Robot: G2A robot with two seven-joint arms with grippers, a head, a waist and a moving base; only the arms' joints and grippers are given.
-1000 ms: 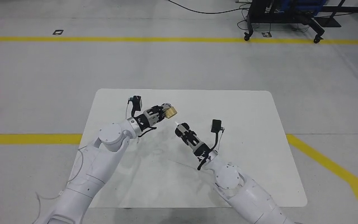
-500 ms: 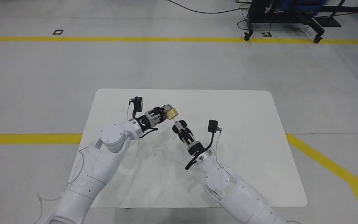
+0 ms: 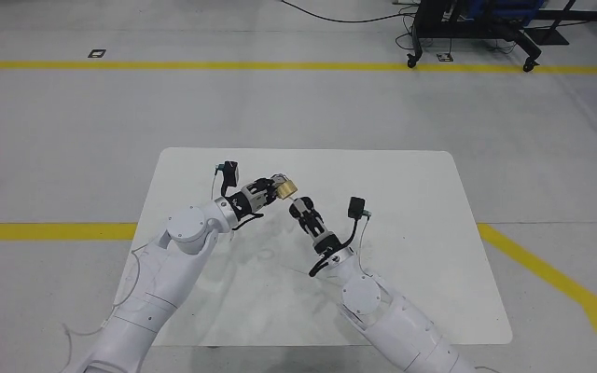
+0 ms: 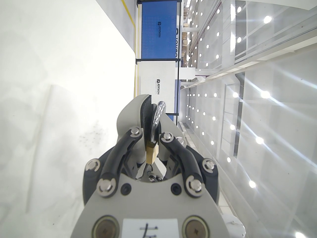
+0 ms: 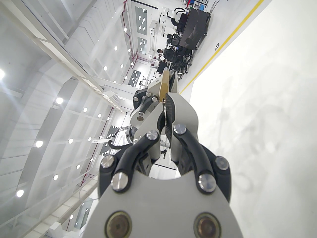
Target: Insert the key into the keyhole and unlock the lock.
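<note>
My left gripper (image 3: 271,190) is shut on a brass padlock (image 3: 286,187) and holds it above the white table (image 3: 410,186). In the left wrist view the silver shackle (image 4: 158,115) sits between the pads and the brass body (image 4: 151,153) points back toward the wrist, so my left gripper (image 4: 154,111) clamps the shackle. My right gripper (image 3: 299,207) is shut on a thin silver key (image 5: 164,111), just below and right of the lock. In the right wrist view my right gripper (image 5: 165,100) points at the padlock (image 5: 164,84), and the key's tip lies right at its brass edge. The keyhole is hidden.
The table's top around both arms is bare, with its rounded corners and edges on all sides. Yellow floor lines (image 3: 280,65) run behind and beside it. A dark cart (image 3: 476,28) stands far behind, off the table.
My right gripper has moved slightly with the key, staying close to the padlock. The left gripper with the lock has shifted only slightly.
</note>
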